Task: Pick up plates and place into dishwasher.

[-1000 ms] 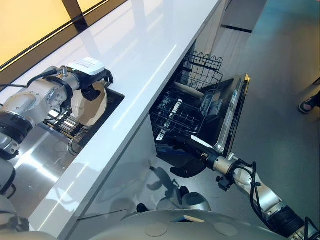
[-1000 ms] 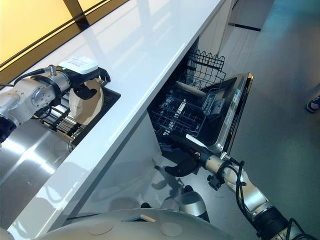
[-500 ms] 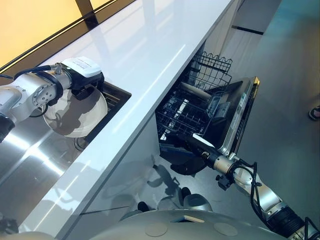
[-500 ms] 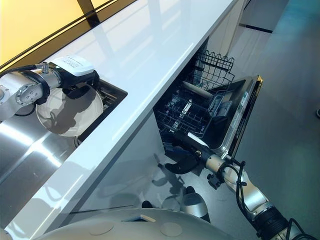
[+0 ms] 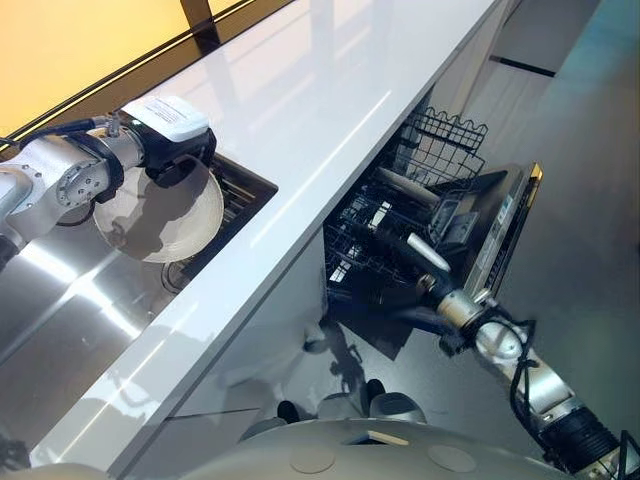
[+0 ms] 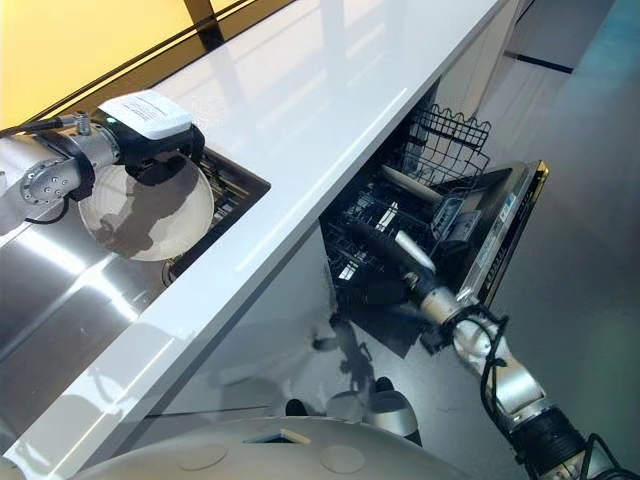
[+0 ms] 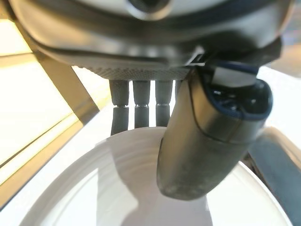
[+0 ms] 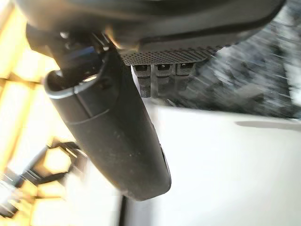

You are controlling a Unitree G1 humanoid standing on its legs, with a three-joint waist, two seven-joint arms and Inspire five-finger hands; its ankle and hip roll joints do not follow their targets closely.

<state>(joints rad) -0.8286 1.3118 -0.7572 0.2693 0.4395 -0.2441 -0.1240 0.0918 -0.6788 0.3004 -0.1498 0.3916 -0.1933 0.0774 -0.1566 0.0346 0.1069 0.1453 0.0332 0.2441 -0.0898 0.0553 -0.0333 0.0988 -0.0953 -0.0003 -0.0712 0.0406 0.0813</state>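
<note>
A white plate (image 5: 150, 215) hangs over the sink, face up and slightly tilted, with my left hand (image 5: 175, 168) shut on its far rim. The left wrist view shows my thumb (image 7: 207, 136) lying on the plate (image 7: 141, 193) and the fingers behind its edge. The dishwasher (image 5: 495, 240) stands open under the counter with its lower rack (image 5: 375, 235) pulled out. A pale plate (image 5: 405, 187) lies in that rack. My right hand (image 5: 410, 290) hovers at the rack's front, open and holding nothing.
A long white counter (image 5: 300, 110) runs between the steel sink (image 5: 60, 290) and the dishwasher. A dark drying rack (image 5: 238, 188) sits in the sink beside the plate. A second wire rack (image 5: 445, 135) stands behind the lower one. Grey floor lies to the right.
My left hand has lifted the plate out of the sink's drying rack and turned it from upright to nearly flat. My right hand has risen from below the door to the lower rack.
</note>
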